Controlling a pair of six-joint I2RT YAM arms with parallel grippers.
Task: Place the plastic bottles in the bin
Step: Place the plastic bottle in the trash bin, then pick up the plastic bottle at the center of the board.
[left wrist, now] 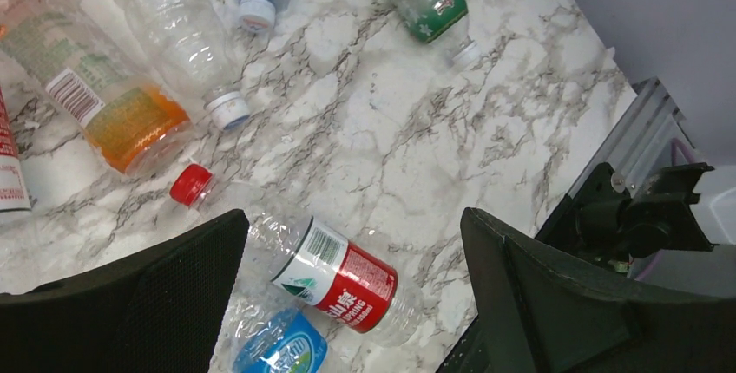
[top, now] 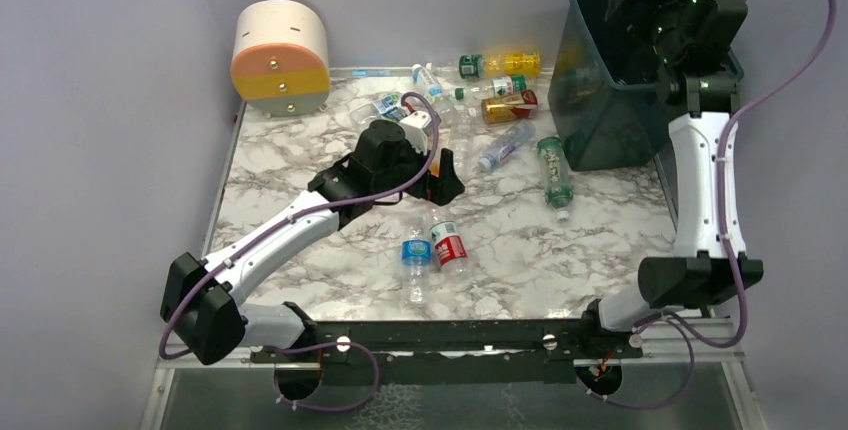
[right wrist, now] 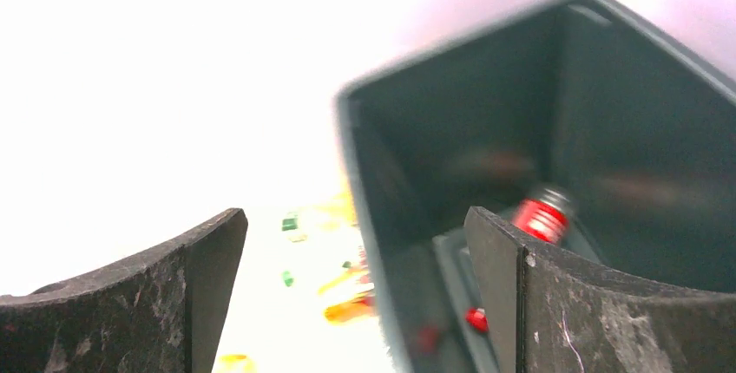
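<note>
The left gripper (left wrist: 353,221) hangs with jaws spread wide over a red-labelled bottle (left wrist: 338,282) that lies at 6 o'clock between them, its barcode and white Chinese characters showing. The right gripper (right wrist: 356,217), equally wide and empty, hovers above the bin (right wrist: 607,113) at 2 o'clock on the marble table (top: 600,250). A blurred red-banded bottle (right wrist: 540,217) lies inside.

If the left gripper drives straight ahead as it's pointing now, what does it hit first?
Likely the clear red-labelled plastic bottle, lying ahead of the open left gripper; depth unclear.
</note>
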